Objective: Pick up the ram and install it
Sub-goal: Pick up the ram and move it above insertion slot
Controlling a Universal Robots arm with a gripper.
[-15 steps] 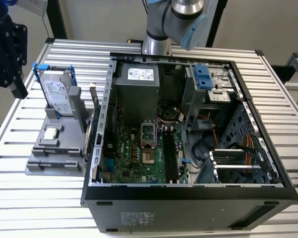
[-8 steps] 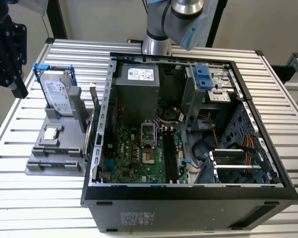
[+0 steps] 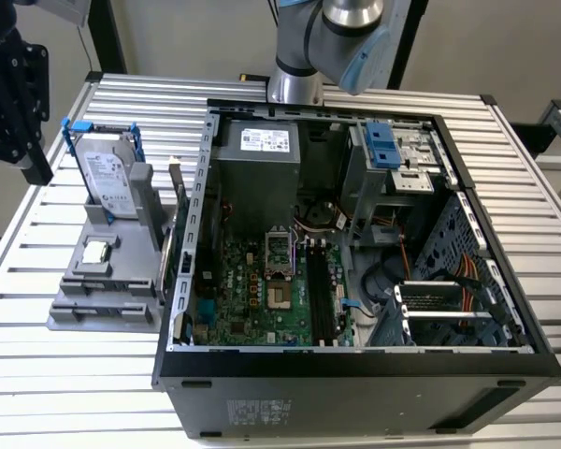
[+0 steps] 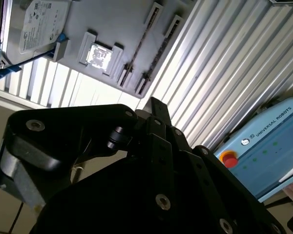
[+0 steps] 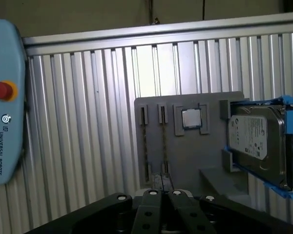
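The ram [image 5: 163,141] is a thin dark stick standing on edge in a narrow slot of the grey holder [image 5: 185,161]; a second similar stick [image 5: 144,141] stands beside it. The second wrist view shows the ram [image 4: 139,48] in that same holder. My black gripper [image 5: 163,195] hangs high above the holder, shut with nothing in it, its tip [image 4: 154,105] well clear of the sticks. In the exterior view the gripper [image 3: 35,168] is at the far left, above the holder [image 3: 103,295]. The motherboard's long black slots [image 3: 320,290] lie inside the open computer case [image 3: 355,360].
On the holder also sit a square silver processor chip [image 5: 191,118] and a silver hard drive [image 5: 256,141] with blue rails. A teach pendant [image 5: 5,97] lies on the ribbed metal table [image 5: 88,122]. The case holds a power supply [image 3: 262,178] and a drive cage [image 3: 393,154].
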